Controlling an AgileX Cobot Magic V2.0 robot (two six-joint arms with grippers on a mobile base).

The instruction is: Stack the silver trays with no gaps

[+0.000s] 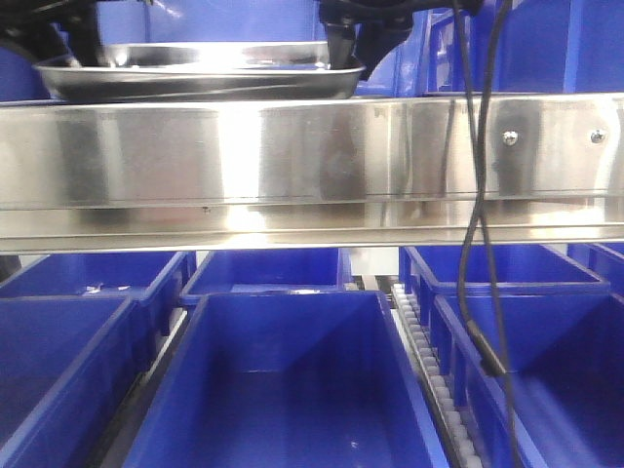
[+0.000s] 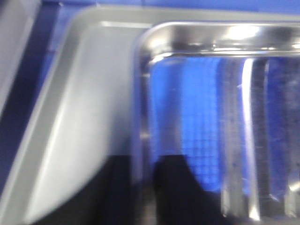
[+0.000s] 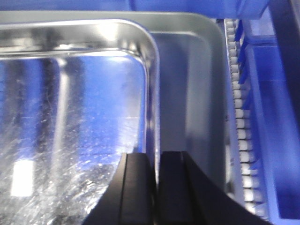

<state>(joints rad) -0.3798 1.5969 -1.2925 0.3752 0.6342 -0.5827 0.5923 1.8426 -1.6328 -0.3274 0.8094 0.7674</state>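
Two silver trays sit one over the other behind the steel rail. The upper tray (image 1: 210,54) (image 2: 206,108) (image 3: 70,117) is shiny and reflects blue. Below it lies the lower tray (image 1: 195,86) (image 2: 89,108) (image 3: 197,79), whose duller floor shows past both ends of the upper one. My left gripper (image 1: 73,44) (image 2: 144,159) is shut on the upper tray's left rim. On the right rim my right gripper (image 1: 341,44) (image 3: 155,154) is shut too, one black finger on each side of the wall. Only the upper tray shows above the rail in the front view.
A long brushed-steel rail (image 1: 312,166) crosses the front view below the upper tray. Deep blue bins (image 1: 283,390) stand in rows beneath it, and another blue bin (image 3: 276,117) lies right of the trays. A white roller strip (image 3: 239,108) (image 1: 429,361) runs between bins. A black cable (image 1: 478,195) hangs down.
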